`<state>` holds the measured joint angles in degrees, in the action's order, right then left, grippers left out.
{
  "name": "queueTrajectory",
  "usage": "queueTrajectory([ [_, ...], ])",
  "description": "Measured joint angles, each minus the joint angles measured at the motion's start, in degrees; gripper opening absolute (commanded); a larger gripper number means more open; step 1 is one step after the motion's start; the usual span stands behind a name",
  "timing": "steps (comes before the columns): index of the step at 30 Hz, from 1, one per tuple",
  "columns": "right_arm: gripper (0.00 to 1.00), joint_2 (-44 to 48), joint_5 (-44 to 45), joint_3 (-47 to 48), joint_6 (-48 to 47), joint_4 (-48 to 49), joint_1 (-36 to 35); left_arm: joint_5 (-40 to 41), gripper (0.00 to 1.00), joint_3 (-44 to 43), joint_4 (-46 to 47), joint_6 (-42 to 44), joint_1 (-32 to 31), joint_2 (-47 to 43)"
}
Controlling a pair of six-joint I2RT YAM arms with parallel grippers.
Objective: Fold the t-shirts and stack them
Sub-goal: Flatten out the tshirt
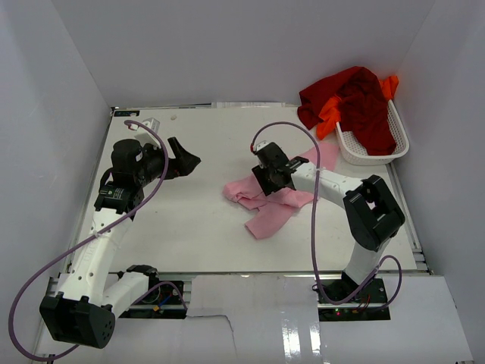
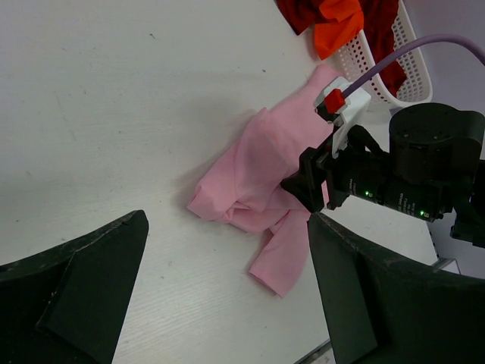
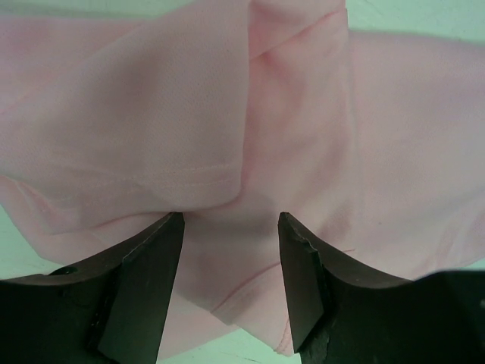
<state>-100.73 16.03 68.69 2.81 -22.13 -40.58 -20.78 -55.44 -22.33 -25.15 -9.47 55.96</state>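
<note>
Three shirts: pink shirt (image 1: 261,206) is crumpled mid white table (image 1: 189,235) under right gripper (image 1: 274,184), jaws parted; red shirt (image 1: 356,102) and orange shirt (image 1: 330,115) are draped on corner basket (image 1: 371,157); left gripper (image 1: 186,162) wide open; white walls (image 1: 227,45) all round

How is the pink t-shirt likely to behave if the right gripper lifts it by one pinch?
Probably floppy: the pink t-shirt lies crumpled in soft folds, so it should sag from one pinch. Likely light, being thin cloth. Pushed, it would probably bunch rather than slide whole.
</note>
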Motion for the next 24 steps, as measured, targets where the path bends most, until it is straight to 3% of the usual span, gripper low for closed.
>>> queueTrajectory([
  [7, 0.58, -2.3, -0.1, 2.8, 0.0, 0.2, -0.3, 0.0, 0.97, 0.0, 0.0, 0.3, 0.0, 0.0],
  [18, 0.46, -7.2, -0.1, 4.8, -0.3, 2.9, -0.3, 0.4, 0.97, 0.0, -0.4, 1.1, 0.0, 0.0],
  [19, 0.45, -7.4, -0.2, 5.2, -0.3, 3.1, -0.3, 0.4, 0.97, 0.0, -0.4, 1.2, 0.0, 0.0],
  [22, 0.25, -7.6, -1.2, 6.5, -0.4, 4.0, -0.4, 0.4, 0.97, 0.0, -0.4, 1.2, 0.0, 0.2],
  [24, 0.23, -8.0, -1.8, 8.1, -0.4, 4.5, -0.4, 0.4, 0.97, 0.0, -0.4, 1.3, 0.0, 0.3],
])
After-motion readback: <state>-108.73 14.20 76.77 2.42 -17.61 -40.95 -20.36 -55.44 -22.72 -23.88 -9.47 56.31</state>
